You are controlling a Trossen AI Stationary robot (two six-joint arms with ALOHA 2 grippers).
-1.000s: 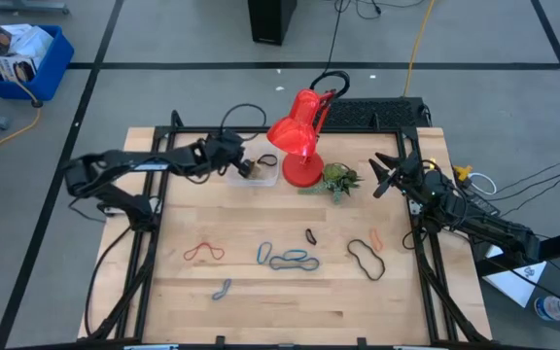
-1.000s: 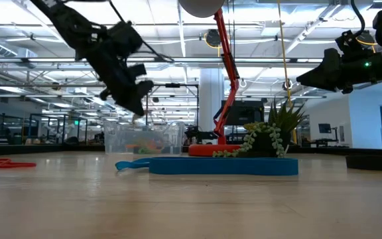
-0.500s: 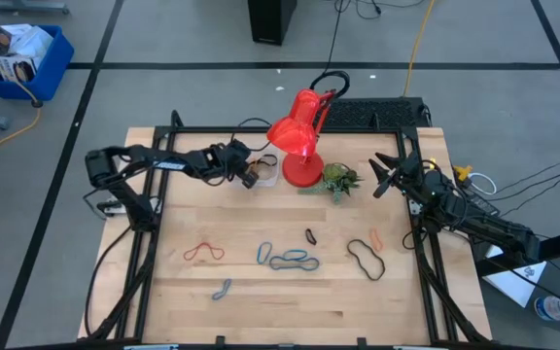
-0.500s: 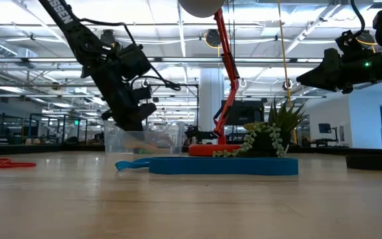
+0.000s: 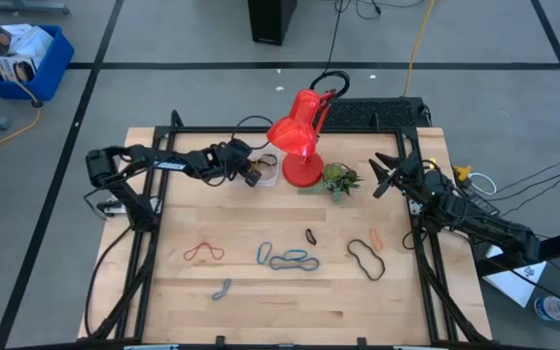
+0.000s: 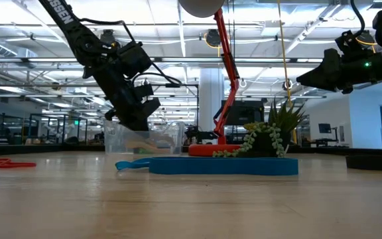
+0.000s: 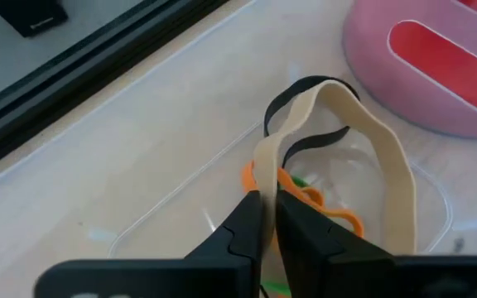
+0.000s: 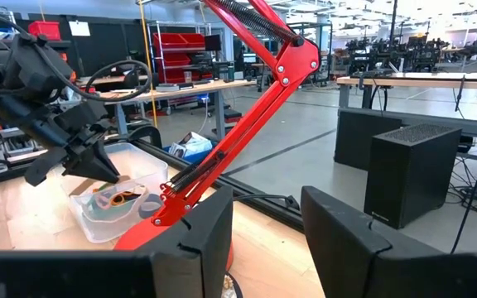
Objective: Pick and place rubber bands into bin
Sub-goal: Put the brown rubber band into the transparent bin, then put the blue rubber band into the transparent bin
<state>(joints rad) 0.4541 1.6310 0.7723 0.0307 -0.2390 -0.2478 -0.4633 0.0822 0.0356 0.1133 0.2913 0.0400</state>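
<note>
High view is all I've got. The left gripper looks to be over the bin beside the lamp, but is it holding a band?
Observer: Yes. Its wrist view shows the left gripper pinching a tan rubber band between nearly closed fingers, over the clear bin.
Operator: Anything in the bin already?
Observer: An orange band and a black band show in it, under the tan one.
Operator: How low is the gripper?
Observer: In the low view its tip is about level with the bin's rim.
Operator: And the right gripper?
Observer: The right gripper waits open, raised well above the table.
</note>
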